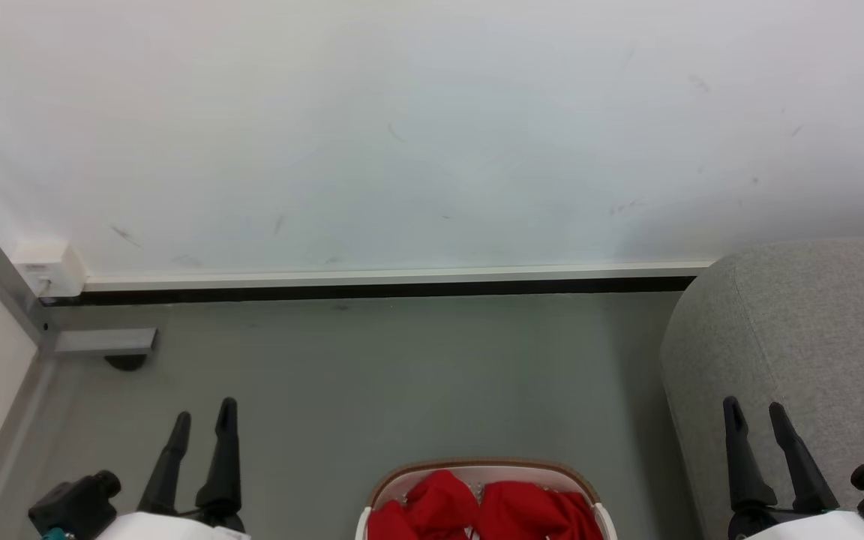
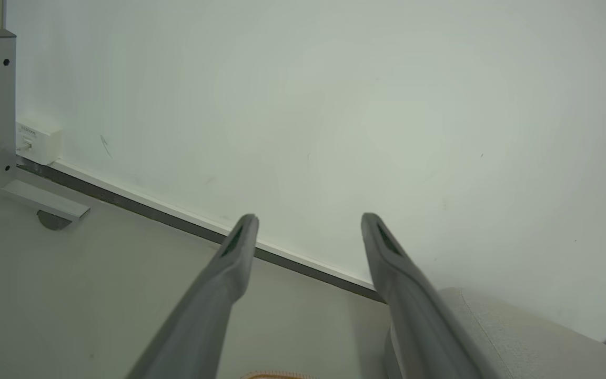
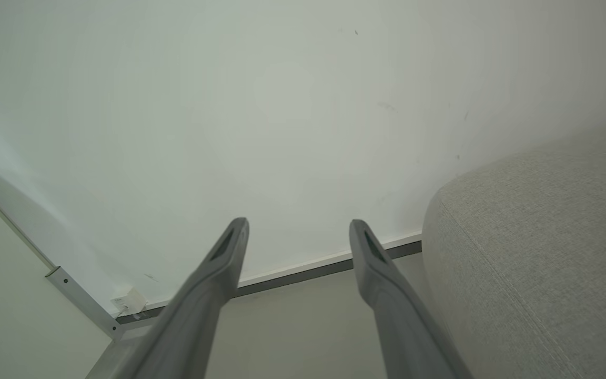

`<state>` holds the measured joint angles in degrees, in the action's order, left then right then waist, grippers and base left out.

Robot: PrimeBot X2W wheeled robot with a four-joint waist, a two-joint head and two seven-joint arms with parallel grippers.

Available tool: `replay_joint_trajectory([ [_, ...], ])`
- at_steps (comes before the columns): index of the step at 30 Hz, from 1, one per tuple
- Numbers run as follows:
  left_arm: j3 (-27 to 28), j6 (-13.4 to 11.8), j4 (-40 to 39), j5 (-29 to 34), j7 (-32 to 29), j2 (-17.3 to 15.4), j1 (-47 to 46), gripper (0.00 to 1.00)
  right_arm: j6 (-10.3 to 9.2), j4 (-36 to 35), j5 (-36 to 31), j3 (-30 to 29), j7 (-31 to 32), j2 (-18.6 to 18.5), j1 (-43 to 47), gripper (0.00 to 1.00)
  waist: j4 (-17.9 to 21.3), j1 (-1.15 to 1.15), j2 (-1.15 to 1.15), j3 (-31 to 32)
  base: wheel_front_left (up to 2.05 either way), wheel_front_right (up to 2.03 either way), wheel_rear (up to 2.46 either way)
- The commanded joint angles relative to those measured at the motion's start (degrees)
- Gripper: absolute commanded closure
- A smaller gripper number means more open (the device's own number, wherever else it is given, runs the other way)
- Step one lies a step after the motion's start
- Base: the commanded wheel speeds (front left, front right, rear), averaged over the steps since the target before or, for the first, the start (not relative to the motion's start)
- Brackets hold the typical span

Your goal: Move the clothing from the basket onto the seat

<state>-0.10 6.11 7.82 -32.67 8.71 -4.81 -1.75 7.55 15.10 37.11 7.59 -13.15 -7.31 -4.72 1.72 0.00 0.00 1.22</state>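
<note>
The seat (image 1: 799,337) is matt woven cloth (coarse), the basket (image 1: 402,480) smooth plastic.

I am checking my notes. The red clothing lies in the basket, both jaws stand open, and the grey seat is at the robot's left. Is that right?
No: the head view shows the seat at the robot's right, beside the right gripper. The clothing in the basket and the open jaws are correct.
</note>
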Motion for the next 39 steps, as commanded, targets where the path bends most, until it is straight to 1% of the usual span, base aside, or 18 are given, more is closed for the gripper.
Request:
replay_joint_trajectory([
  [1, 0.1, 0.4, -0.3, 1.9, 0.7, -0.5, -0.2, 0.0, -0.06, 0.1, -2.1, -0.2, -0.3, -0.1, -1.1, 0.0, 0.0, 0.0, 0.0, 0.0, 0.0, 0.0, 0.0],
  [8, -0.1, 0.5, 0.4, 5.4, 1.6, -0.2, -0.1, 0.0, -0.07, 0.8, -6.7, -0.6, -0.6, 0.7, -1.4, 0.0, 0.2, 0.0, 0.0, 0.2, 0.0, 0.0, 0.0],
  [13, -0.4, 0.6, 1.5, 6.6, 2.2, 0.0, 0.0, 0.0, -0.08, 0.9, -9.7, -0.9, -0.7, 1.1, -1.4, 0.0, 0.3, 0.0, 0.0, 0.4, 0.0, 0.0, 0.0],
  [25, -1.3, 0.9, 2.4, 11.8, 3.5, -0.4, -0.1, 0.0, -0.09, 2.9, -16.6, -1.5, -1.2, 2.2, -1.4, 0.0, 0.6, 0.0, 0.0, 0.9, 0.0, 0.0, 0.0],
  [39, -1.1, 1.2, 2.0, 17.8, 5.0, -0.3, -0.3, 0.0, -0.1, 3.9, -24.0, -1.9, -1.6, 3.2, -2.0, 0.0, 1.0, 0.0, 0.0, 1.3, 0.0, 0.0, 0.0],
])
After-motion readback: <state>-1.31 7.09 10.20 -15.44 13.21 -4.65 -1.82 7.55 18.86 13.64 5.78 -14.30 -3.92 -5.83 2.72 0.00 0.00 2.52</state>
